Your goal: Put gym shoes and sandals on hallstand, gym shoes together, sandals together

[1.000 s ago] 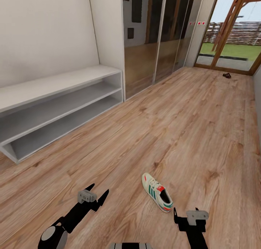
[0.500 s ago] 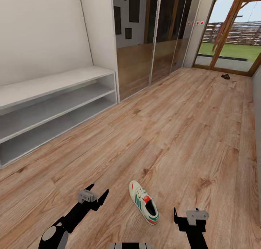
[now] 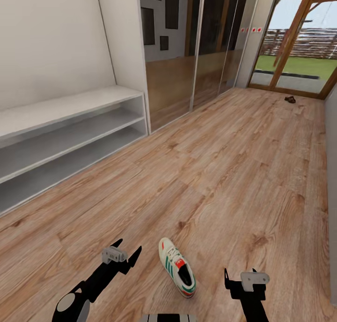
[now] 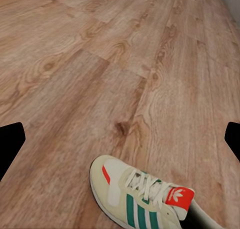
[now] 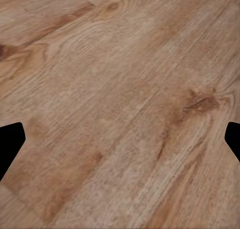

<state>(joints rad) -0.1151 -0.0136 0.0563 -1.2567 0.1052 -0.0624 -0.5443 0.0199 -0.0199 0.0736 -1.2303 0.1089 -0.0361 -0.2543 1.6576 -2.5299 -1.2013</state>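
One cream-white gym shoe [image 3: 177, 267] with green stripes and a red tongue label lies on the wood corridor floor [image 3: 234, 172], between my two arms. My left gripper [image 3: 129, 245] hangs open just left of the shoe, apart from it. My right gripper [image 3: 239, 271] is open to the shoe's right, over bare floor. In the left wrist view the gym shoe [image 4: 142, 199] lies just beyond the open left gripper [image 4: 120, 141]. Bare planks lie under the open right gripper [image 5: 120, 144]. A small dark sandal [image 3: 290, 99] lies far down the corridor by the glass door. The pale-grey hallstand [image 3: 70, 125] stands along the left wall, its shelves bare.
Mirrored wardrobe doors [image 3: 201, 55] run along the left past the hallstand. A wood-framed glass door [image 3: 299, 55] to a garden closes the far end. A wall [image 3: 331, 134] bounds the right side. Wide open floor lies between me and the sandal.
The whole view has shifted: the hallstand slid left and the gym shoe now sits nearer and further left, between the arms. Both arms keep their pose with grippers open.
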